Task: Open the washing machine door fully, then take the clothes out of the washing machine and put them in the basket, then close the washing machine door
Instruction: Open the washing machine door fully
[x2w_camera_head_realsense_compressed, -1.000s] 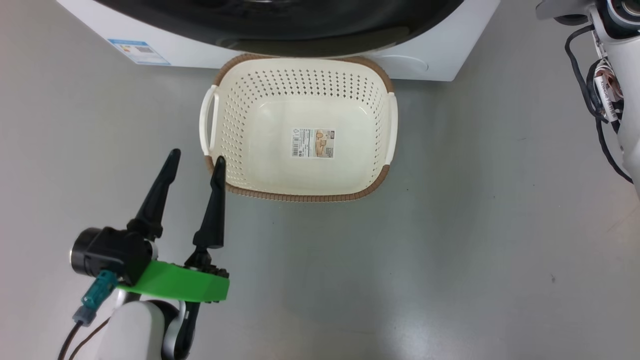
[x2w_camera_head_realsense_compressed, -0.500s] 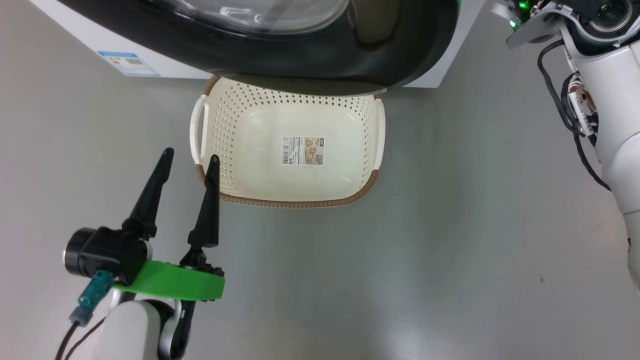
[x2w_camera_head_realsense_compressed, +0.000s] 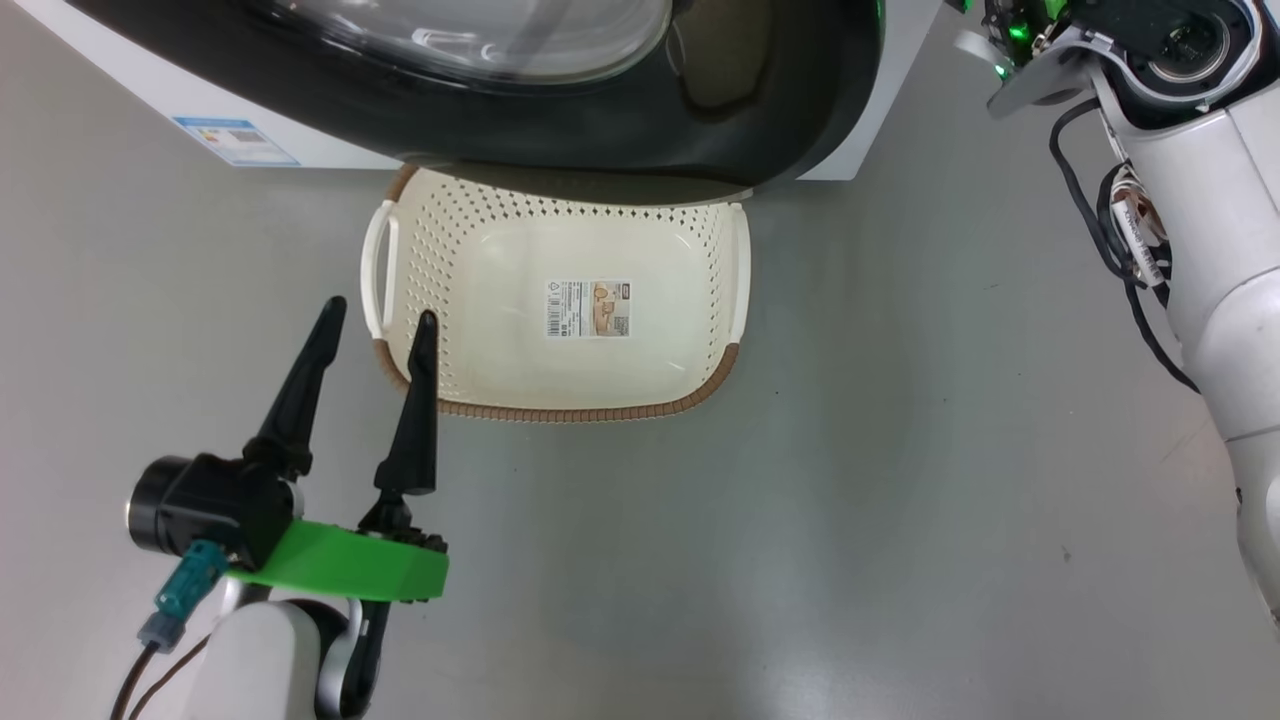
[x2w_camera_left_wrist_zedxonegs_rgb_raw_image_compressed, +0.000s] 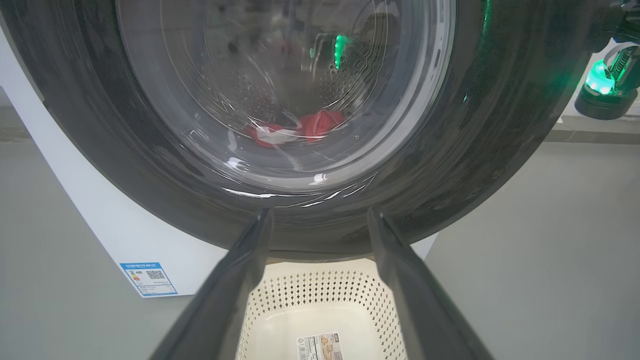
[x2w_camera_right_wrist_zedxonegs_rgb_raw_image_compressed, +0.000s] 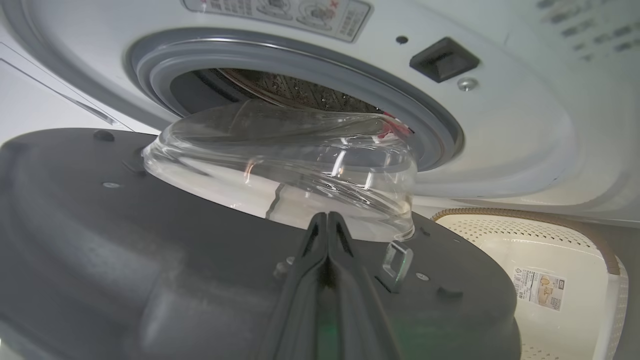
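The washing machine door, black-rimmed with a glass bowl, stands partly swung out from the white washing machine and overhangs the far rim of the basket. In the left wrist view, the red clothes show through the glass inside the drum. My right gripper is shut, its tips against the door's dark inner face beside the latch hook. My left gripper hangs open and empty at the basket's near left corner. The basket holds only its sticker.
The basket sits on grey floor directly before the machine, under the door's swing. My right forearm with its cables reaches in at the upper right. A blue label marks the machine's lower front. Open floor spreads in front and to the right.
The door has swung outward from the machine's front and now covers the basket's far rim. The head camera has shifted. My left gripper has stayed open in place.
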